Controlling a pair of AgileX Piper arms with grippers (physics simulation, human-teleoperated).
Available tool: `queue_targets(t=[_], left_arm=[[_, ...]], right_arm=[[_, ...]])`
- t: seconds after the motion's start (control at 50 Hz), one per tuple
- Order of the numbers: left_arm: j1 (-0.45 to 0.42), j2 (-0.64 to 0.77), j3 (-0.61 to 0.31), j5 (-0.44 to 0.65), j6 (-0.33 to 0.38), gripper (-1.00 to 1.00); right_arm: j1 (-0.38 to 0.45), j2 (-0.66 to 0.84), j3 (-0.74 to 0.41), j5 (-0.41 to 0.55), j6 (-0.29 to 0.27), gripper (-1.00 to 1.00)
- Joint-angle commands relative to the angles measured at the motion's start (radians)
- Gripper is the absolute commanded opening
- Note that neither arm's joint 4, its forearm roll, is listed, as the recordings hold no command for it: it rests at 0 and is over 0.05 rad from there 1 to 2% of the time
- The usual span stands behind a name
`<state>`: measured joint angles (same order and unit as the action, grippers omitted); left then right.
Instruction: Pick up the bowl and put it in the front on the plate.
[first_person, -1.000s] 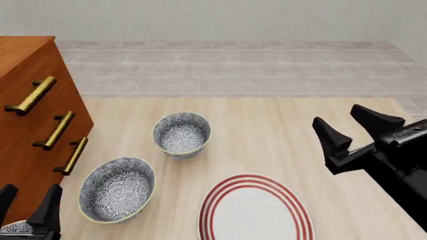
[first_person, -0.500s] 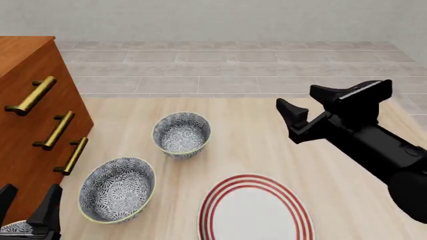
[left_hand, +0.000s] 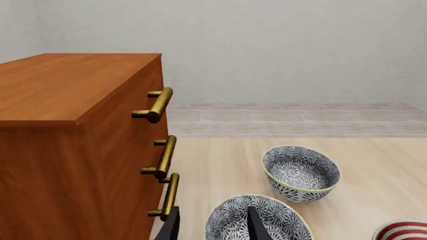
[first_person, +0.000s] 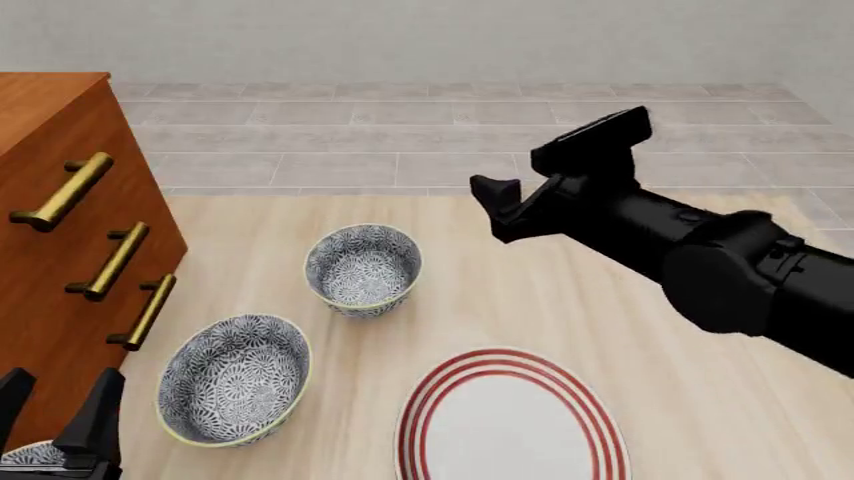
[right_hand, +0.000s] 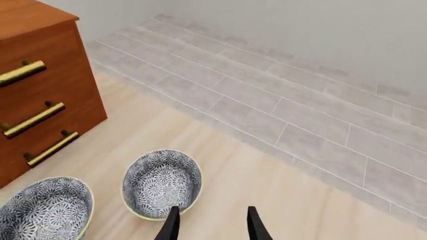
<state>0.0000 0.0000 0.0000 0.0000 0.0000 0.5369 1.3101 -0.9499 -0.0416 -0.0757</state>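
No readable text, label, brand, number or sign appears anywhere in these views.

The right gripper (first_person: 561, 170) has swung from the right edge of the front view up and leftward, and now sits above centre-right with more of its black arm showing behind it. It has drawn closer to the far bowl (first_person: 363, 268), hanging to the bowl's upper right with its fingers parted.

Bright even light, faint soft shadows, sharp renders, perhaps slight edge distortion
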Motion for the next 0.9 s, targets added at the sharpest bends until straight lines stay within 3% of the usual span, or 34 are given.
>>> queue_targets(t=[0.02,0.1,0.22,0.28,0.36,0.44,0.72,0.9], left_arm=[[0.000,0.000,0.000,0.000,0.000,1.00],[0.000,0.000,0.000,0.000,0.000,1.00],[0.000,0.000,0.000,0.000,0.000,1.00],[0.000,0.000,0.000,0.000,0.000,1.00],[0.000,0.000,0.000,0.000,0.000,1.00],[0.000,0.000,0.000,0.000,0.000,1.00],[0.000,0.000,0.000,0.000,0.000,1.00],[0.000,0.000,0.000,0.000,0.000,1.00]], right_arm=[[0.048,0.126,-0.118,0.067,0.040,1.00],[0.061,0.155,-0.153,0.089,0.051,1.00],[0.083,0.196,-0.205,0.120,0.124,1.00],[0.079,0.216,-0.233,0.131,0.123,1.00],[0.080,0.247,-0.266,0.152,0.190,1.00],[0.070,0.275,-0.292,0.157,0.174,1.00],[0.055,0.403,-0.345,0.146,0.279,1.00],[0.052,0.479,-0.411,0.161,0.301,1.00]])
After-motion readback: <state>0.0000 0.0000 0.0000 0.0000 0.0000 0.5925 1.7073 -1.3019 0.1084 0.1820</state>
